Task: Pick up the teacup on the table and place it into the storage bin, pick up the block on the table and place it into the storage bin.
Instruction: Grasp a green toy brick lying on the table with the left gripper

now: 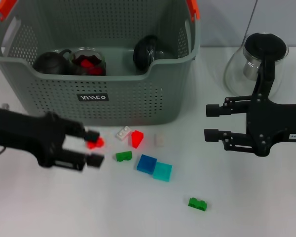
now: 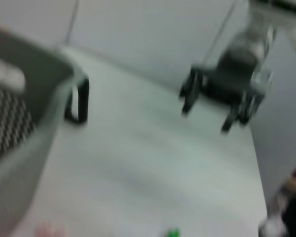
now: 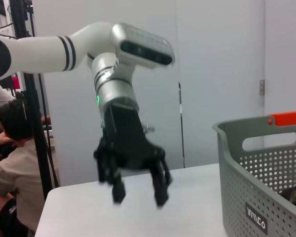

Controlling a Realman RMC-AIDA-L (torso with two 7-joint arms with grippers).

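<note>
Left gripper spread above a red block in front of the bin; right gripper idle by the teapot.

Head view: the left gripper (image 1: 92, 147) is released, its fingers either side of a red block (image 1: 94, 143) on the table (image 1: 64, 207), just before the bin (image 1: 93, 96), which holds dark teaware. More blocks lie nearby; a green block (image 1: 198, 203) sits apart. The right gripper (image 1: 212, 122) is spread, beside the teapot (image 1: 256, 61).
Left wrist view: blurred; the bin's wall (image 2: 19, 123) and right gripper (image 2: 207, 111) show.
Right wrist view: the left gripper (image 3: 138, 190) hangs open over the table, the bin (image 3: 264, 177) to one side.
</note>
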